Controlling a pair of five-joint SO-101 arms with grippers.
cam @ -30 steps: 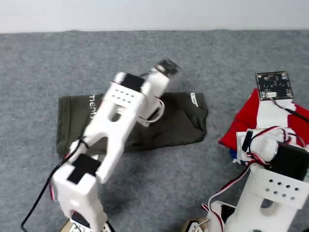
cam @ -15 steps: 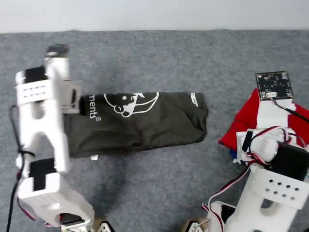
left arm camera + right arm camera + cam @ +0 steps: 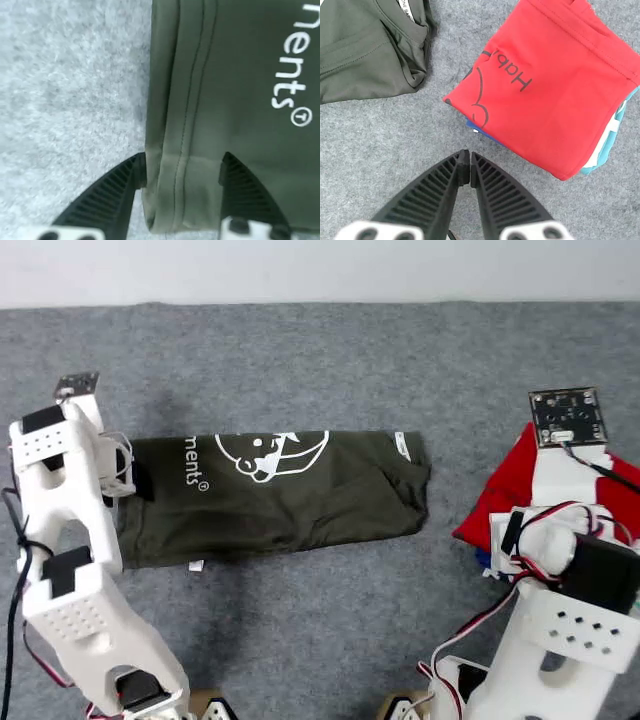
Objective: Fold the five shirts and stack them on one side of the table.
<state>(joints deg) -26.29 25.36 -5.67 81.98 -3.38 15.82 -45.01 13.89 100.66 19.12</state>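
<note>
- The olive-green shirt [image 3: 280, 495], folded into a long strip, lies centre-left on the grey table [image 3: 330, 620].
- The left claw [image 3: 184, 165] stands open astride the shirt's hemmed left end. It should probably pinch every layer, then carry that end across to the collar end, edges matched.
- The right claw [image 3: 470, 162], closed and empty, hangs beside the red-topped stack [image 3: 545, 95] at right.
</note>
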